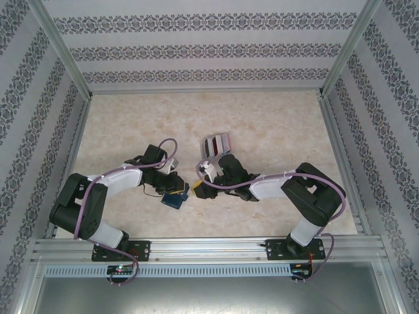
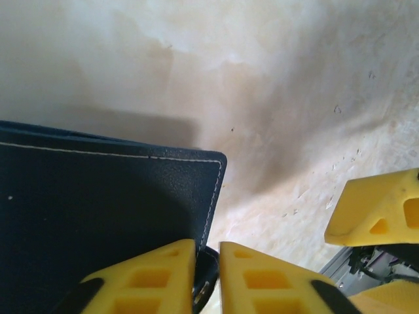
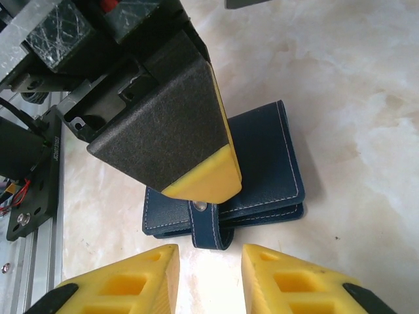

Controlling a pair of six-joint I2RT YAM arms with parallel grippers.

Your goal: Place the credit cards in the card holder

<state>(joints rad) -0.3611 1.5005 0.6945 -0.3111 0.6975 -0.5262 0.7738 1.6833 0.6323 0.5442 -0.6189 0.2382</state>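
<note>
The card holder (image 3: 262,163), a navy-blue wallet with white stitching, lies folded shut on the table. Its snap strap (image 3: 211,226) loops over the right edge. In the left wrist view the card holder (image 2: 98,216) fills the lower left. My left gripper (image 2: 207,245) has its yellow fingers closed narrowly, with the dark strap between them. One left finger (image 3: 190,137) lies over the wallet. My right gripper (image 3: 209,252) stands open just short of the strap, nothing between its fingers. From above, both grippers meet at the wallet (image 1: 174,201). The credit cards (image 1: 216,142) stand behind them.
The cards stand in a pale rack (image 1: 208,148) just behind the right wrist. A yellow finger of the right gripper (image 2: 383,209) is close to the left one. The metal rail (image 1: 209,248) runs along the near edge, and patterned walls close in the other sides.
</note>
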